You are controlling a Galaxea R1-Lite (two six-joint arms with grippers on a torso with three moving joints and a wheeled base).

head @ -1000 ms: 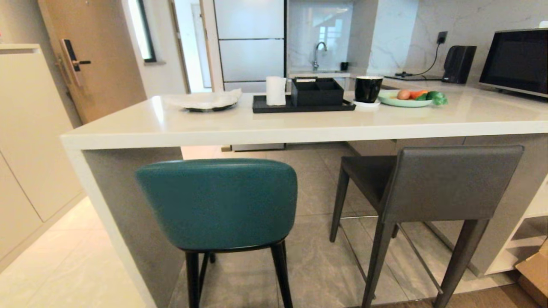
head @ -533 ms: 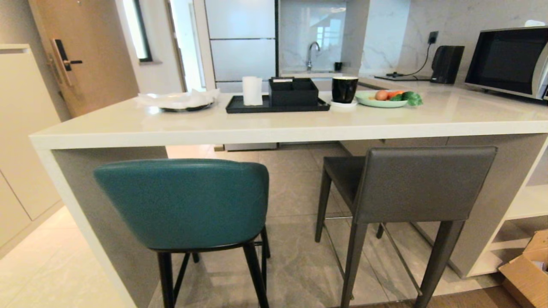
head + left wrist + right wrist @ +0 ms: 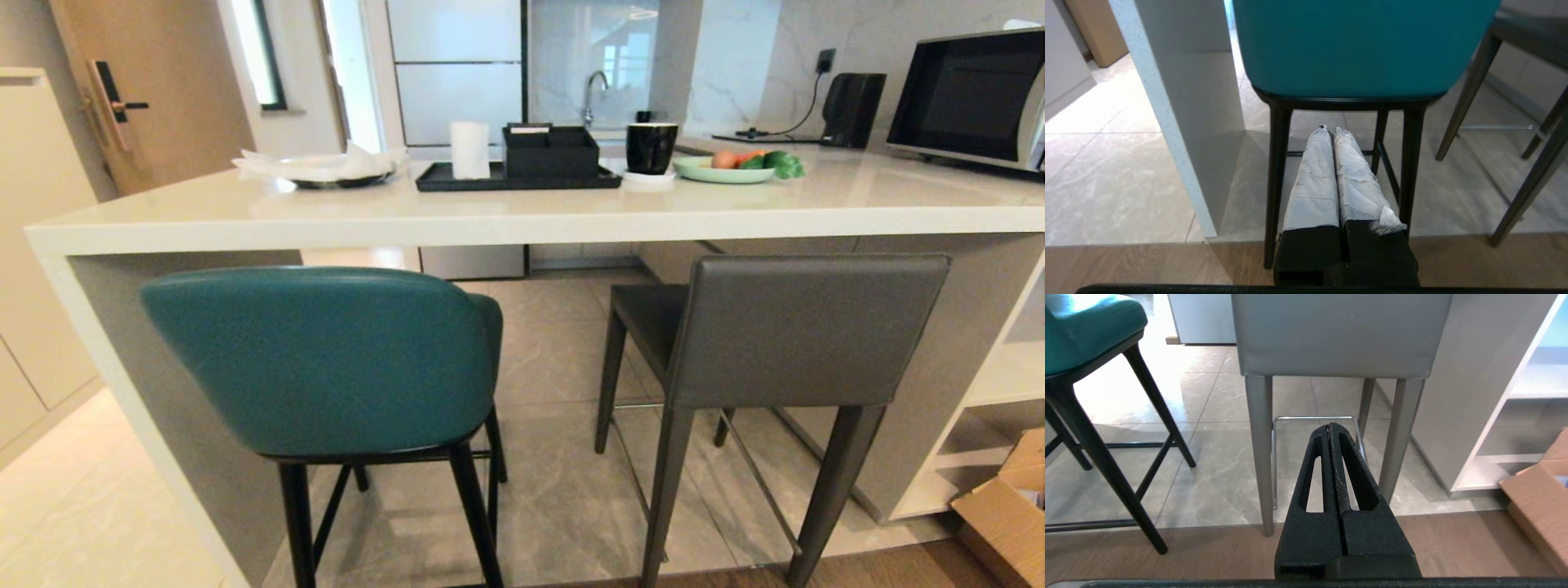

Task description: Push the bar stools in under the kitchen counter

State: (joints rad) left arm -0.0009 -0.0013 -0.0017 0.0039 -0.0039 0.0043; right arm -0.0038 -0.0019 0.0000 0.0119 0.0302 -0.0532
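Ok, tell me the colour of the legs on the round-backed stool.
Black: thin black legs under the teal stool, clearest in the left wrist view.

No readable text, label, brand, number or sign appears in any of the three views
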